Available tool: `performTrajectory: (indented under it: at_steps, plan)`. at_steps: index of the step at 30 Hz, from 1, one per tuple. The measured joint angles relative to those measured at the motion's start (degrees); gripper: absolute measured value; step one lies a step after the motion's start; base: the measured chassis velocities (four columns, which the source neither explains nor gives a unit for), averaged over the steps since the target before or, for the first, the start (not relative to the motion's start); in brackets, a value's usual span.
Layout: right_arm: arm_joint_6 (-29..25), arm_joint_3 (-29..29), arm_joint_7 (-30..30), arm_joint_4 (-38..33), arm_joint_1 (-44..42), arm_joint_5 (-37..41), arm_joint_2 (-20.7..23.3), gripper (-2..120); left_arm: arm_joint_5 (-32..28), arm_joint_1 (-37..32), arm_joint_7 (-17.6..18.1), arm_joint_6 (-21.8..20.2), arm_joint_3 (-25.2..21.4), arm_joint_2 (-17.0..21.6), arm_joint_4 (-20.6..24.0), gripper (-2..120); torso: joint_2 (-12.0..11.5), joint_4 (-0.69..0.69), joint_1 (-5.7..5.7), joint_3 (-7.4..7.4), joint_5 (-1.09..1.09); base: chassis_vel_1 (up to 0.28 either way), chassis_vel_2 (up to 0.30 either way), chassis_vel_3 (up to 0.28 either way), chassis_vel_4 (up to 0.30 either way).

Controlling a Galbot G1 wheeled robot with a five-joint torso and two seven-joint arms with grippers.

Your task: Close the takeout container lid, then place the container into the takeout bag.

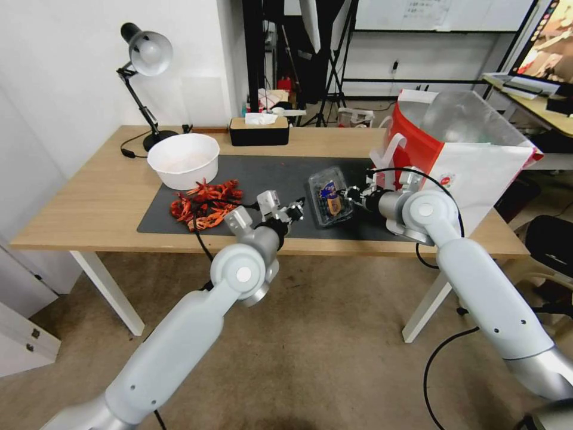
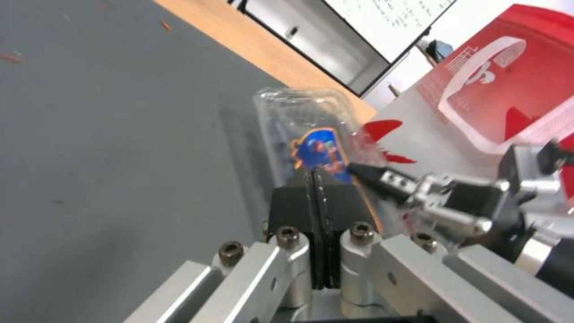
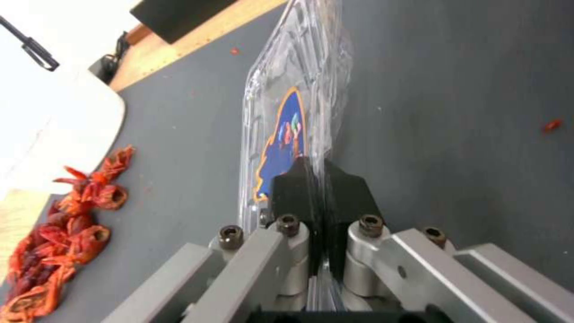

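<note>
A: Item: takeout container, on the dark mat, at nine o'clock of the takeout bag?

B: Yes. Your right hand pinches its rim; your left hand, fingers together, sits at its other edge. Judged light, thin, slippery, easily crushed; hold the rim. Whether the lid has latched is hard to tell.
</note>
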State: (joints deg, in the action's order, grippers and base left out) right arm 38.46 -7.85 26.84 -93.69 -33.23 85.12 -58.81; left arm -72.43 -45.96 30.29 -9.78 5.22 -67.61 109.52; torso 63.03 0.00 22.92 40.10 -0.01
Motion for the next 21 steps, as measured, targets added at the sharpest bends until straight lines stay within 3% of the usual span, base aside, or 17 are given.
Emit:
performTrajectory:
  at_steps: [6, 9, 14, 16, 17, 21]
  plan:
    - [-0.47, -0.59, -0.70, -0.86, -0.31, 0.06, 0.02, 0, 7.83, -3.85, -2.88, 0.87, -1.60, 2.12, 1.94, 17, 0.00, 0.00, 0.00, 0.00, 0.00, 0.000, 0.000, 0.000, 0.000]
    - [-0.84, -0.73, -1.27, -1.40, -0.48, 0.06, 0.10, 0, 16.61, -7.81, -6.90, 3.27, -3.62, 4.71, 2.73, 33, 0.00, 0.00, -0.01, 0.00, 0.00, 0.000, 0.000, 0.000, 0.000]
    - [-1.13, -0.80, -1.71, -1.74, -0.49, 0.06, 0.03, 0, 24.74, -12.85, -10.46, 6.14, -6.30, 7.56, 3.61, 47, 0.00, 0.00, -0.01, 0.00, -0.01, 0.000, 0.000, 0.000, 0.000]
    - [-1.37, -0.81, -2.10, -1.90, -0.49, 0.03, -0.23, 0, 31.69, -16.24, -12.64, 8.61, -8.16, 9.20, 3.79, 57, 0.00, 0.00, 0.00, 0.00, 0.00, 0.000, 0.000, 0.000, 0.000]
    - [-1.44, -0.81, -2.22, -2.03, -0.47, 0.03, -0.47, 0, 35.45, -18.50, -13.25, 9.68, -9.24, 9.98, 4.01, 64, 0.00, 0.01, 0.00, 0.00, -0.01, 0.000, 0.000, 0.000, 0.000]
    - [-1.54, -0.78, -2.30, -2.13, -0.38, -0.01, -0.87, 0, 39.50, -21.68, -13.39, 10.52, -11.19, 10.71, 4.63, 73, 0.00, 0.00, -0.01, 0.00, 0.00, 0.000, 0.000, 0.000, 0.000]
